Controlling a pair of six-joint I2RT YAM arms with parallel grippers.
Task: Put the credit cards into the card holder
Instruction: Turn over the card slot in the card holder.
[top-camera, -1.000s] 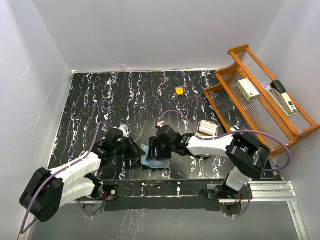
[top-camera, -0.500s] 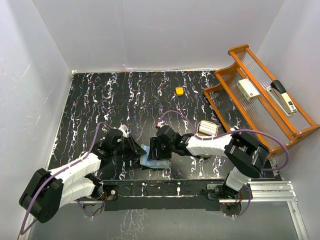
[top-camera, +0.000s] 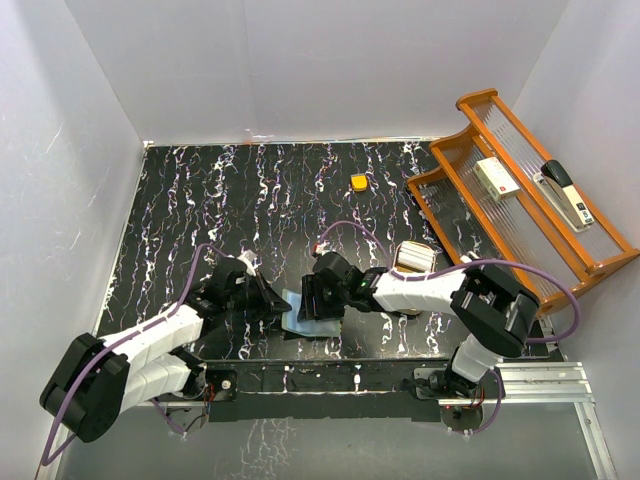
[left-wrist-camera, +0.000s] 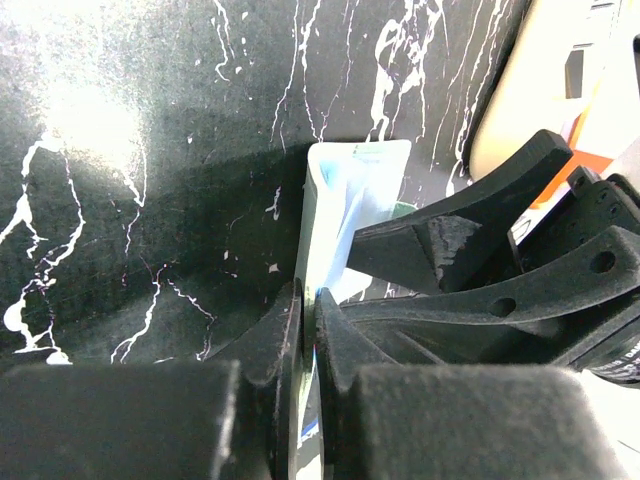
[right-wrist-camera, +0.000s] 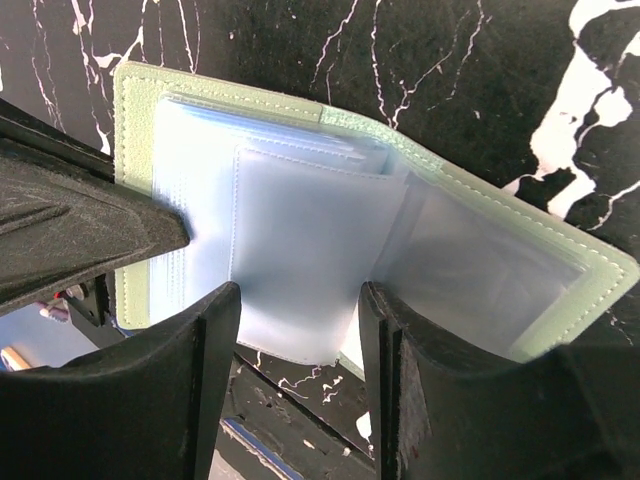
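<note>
1. The black marbled table (top-camera: 200, 200) holds everything; the action sits near its front edge, about the middle.
2. The left gripper (left-wrist-camera: 308, 310) comes in from the left, clenched on the left edge of the card holder (right-wrist-camera: 300, 230).
3. The right gripper (right-wrist-camera: 300, 295) hangs over the holder from the right, jaws parted, nothing gripped.
4. The card holder lies open between them, its clear pockets facing up below the right gripper's gap.

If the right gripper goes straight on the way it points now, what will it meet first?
Probably the card holder: its clear inner pockets lie directly ahead of the right gripper.
</note>
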